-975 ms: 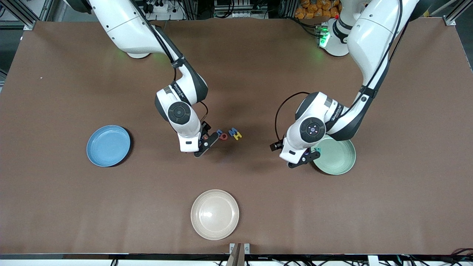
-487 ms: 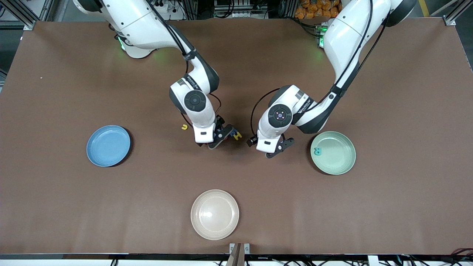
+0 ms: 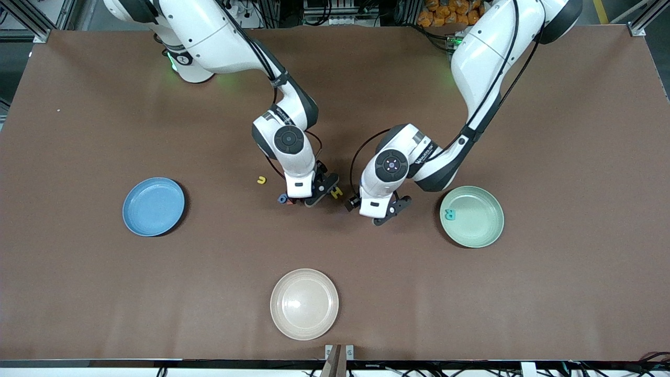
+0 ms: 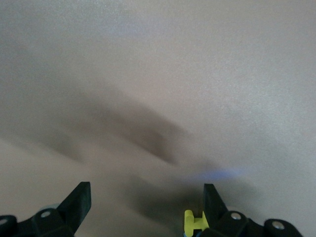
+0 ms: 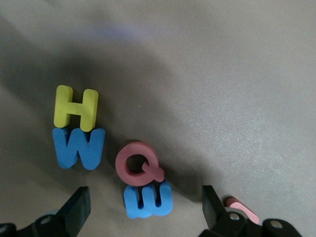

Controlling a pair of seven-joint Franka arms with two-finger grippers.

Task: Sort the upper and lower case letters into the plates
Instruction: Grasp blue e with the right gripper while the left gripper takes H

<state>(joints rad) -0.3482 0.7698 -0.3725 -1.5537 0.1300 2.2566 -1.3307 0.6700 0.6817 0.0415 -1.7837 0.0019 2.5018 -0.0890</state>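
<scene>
Right wrist view places the letters (image 5: 106,158) between the right gripper (image 5: 143,205)'s wide, empty fingers, toward 12 o'clock on the surface (image 5: 237,74), nearer this arm than the left gripper (image 3: 384,212), also wide and empty.

arms: glossy white shells | joints: dark grey | cables: black | base lights: green

Both arms reach mid-table, left end effector (image 3: 386,209) and right end effector (image 3: 310,196) spread wide.

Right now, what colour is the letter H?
Yellow; the H shows best in the right wrist view.
</scene>
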